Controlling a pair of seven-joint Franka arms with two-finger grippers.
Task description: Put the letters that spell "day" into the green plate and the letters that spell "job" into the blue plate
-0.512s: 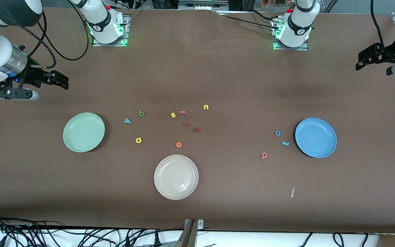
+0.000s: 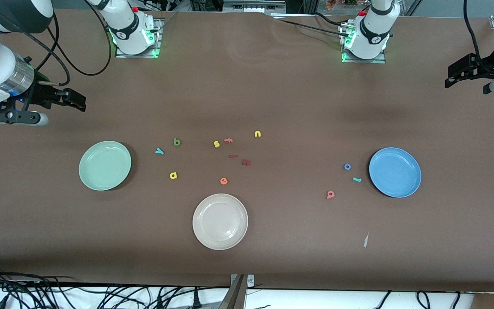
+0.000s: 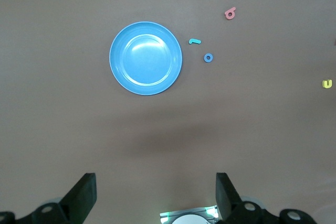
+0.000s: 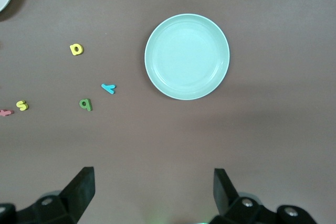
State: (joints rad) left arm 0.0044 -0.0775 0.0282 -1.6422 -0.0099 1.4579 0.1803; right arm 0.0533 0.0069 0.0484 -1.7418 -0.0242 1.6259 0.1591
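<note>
The empty green plate (image 2: 104, 165) (image 4: 187, 56) lies toward the right arm's end. Beside it lie the teal "y" (image 2: 159, 151) (image 4: 108, 88), dark green stem-and-bowl letter (image 2: 176, 142) (image 4: 85, 104) and yellow "a" (image 2: 173, 175) (image 4: 76, 49). The empty blue plate (image 2: 395, 172) (image 3: 145, 58) lies toward the left arm's end. Close by are the blue "o" (image 2: 347, 166) (image 3: 208, 57), teal "j" (image 2: 357, 180) (image 3: 195, 41) and salmon-pink letter (image 2: 330, 195) (image 3: 230, 12). My right gripper (image 2: 72, 101) (image 4: 152, 179) and left gripper (image 2: 459, 73) (image 3: 156, 182) hover open and empty at the table's ends.
A cream-white plate (image 2: 220, 221) lies nearest the front camera. Mid-table are a yellow "s" (image 2: 216, 143), pink "f" (image 2: 228, 140), yellow "n" (image 2: 257, 134), orange "e" (image 2: 224, 181) and two dark red letters (image 2: 246, 162). A paper scrap (image 2: 365, 240) lies near the front edge.
</note>
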